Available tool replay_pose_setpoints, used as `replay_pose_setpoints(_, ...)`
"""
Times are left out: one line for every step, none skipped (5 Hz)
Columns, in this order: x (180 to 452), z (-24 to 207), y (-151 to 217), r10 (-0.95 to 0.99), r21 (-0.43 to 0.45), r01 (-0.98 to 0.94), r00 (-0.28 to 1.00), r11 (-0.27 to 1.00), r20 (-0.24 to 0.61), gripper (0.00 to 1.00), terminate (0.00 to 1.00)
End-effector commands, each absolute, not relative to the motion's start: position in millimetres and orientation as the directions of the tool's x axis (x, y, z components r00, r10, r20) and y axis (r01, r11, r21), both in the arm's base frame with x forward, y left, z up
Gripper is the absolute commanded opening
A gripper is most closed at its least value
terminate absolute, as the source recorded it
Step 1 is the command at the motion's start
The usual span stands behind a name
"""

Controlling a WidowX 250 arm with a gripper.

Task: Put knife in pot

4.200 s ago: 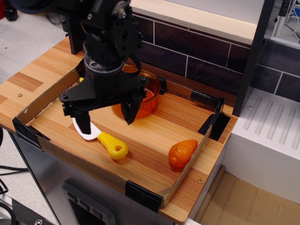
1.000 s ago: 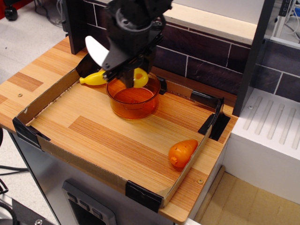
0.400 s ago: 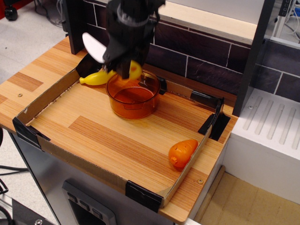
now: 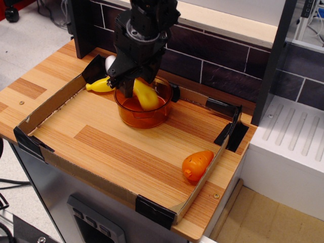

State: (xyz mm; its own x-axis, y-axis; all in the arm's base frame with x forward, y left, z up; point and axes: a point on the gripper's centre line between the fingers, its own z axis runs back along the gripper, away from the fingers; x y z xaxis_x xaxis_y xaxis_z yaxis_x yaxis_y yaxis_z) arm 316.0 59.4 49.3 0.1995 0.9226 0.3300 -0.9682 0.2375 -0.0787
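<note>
A black gripper (image 4: 132,81) is letting go of a knife (image 4: 144,94) over an orange pot (image 4: 144,104) sitting on a wooden counter (image 4: 126,152) beside a dark tiled wall (image 4: 212,55).

A robotics lab's mock kitchen: a wooden counter (image 4: 35,83) backed by dark tiles (image 4: 212,50), a cardboard-walled tray (image 4: 50,104) on the counter holding plastic toys, and a white sink unit (image 4: 291,136) right of the counter.
</note>
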Motion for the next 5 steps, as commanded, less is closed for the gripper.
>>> replay_pose_setpoints(320, 82, 50, 0.939, -0.152, -0.963, 0.170, 0.223, 0.300, 1.00, 0.00)
replay_pose_setpoints(320, 111, 48, 0.946, -0.197, -0.951, 0.183, 0.240, 0.269, 1.00, 0.00)
replay_pose_setpoints(312, 147, 53, 0.958, -0.271, -0.933, 0.176, 0.236, 0.228, 1.00, 0.00)
replay_pose_setpoints(306, 165, 62, 0.968, -0.269, -0.933, 0.207, 0.239, 0.143, 1.00, 0.00)
replay_pose_setpoints(306, 165, 62, 0.968, -0.269, -0.933, 0.207, 0.239, 0.143, 1.00, 0.00)
